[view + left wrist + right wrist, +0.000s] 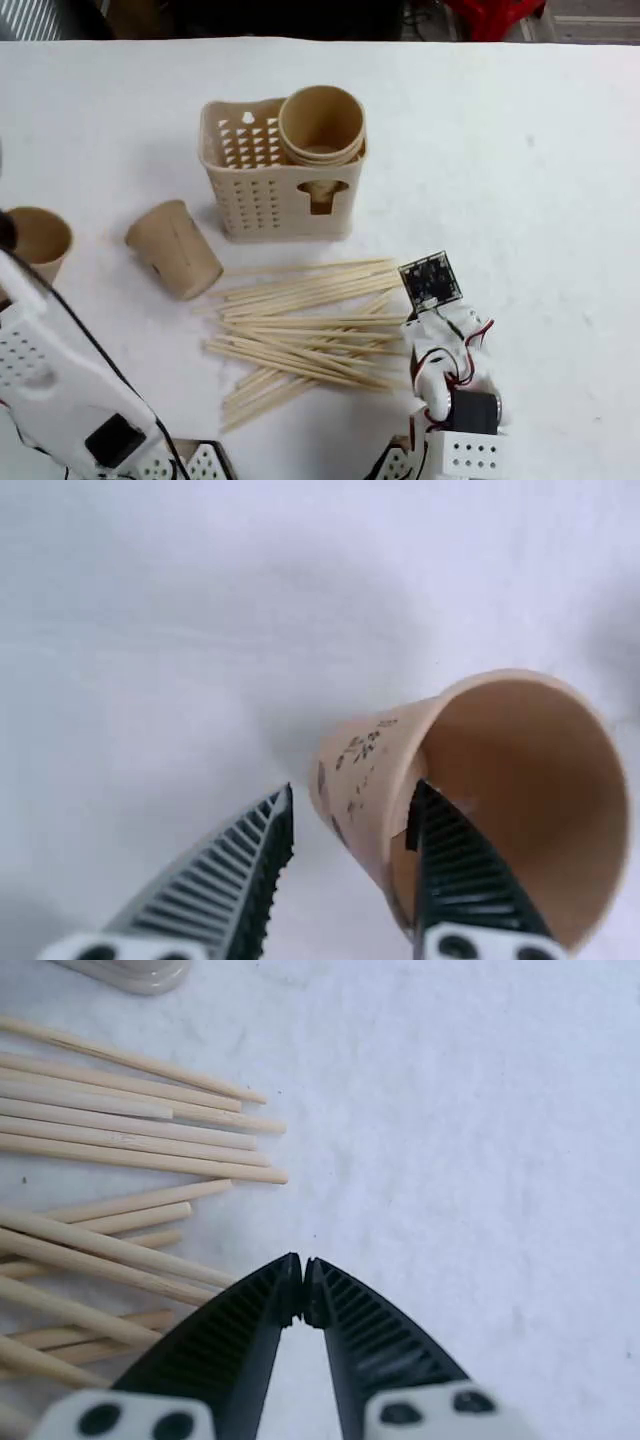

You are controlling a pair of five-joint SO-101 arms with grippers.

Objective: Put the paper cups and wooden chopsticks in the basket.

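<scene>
On the tabletop (pixel 520 150), at its left edge, found left tool (pixel 352 792) released, straddling the wall of a paper cup (pixel 500 770). Noted right tool (pixel 303 1290) clenched empty beside scattered wooden chopsticks (pixel 310 330), outside the basket (pixel 265 190).

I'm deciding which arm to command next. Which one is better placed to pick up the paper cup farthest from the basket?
Left. The left gripper is open, astride the wall of the paper cup. The right gripper is shut beside the chopsticks, far from that cup.
</scene>
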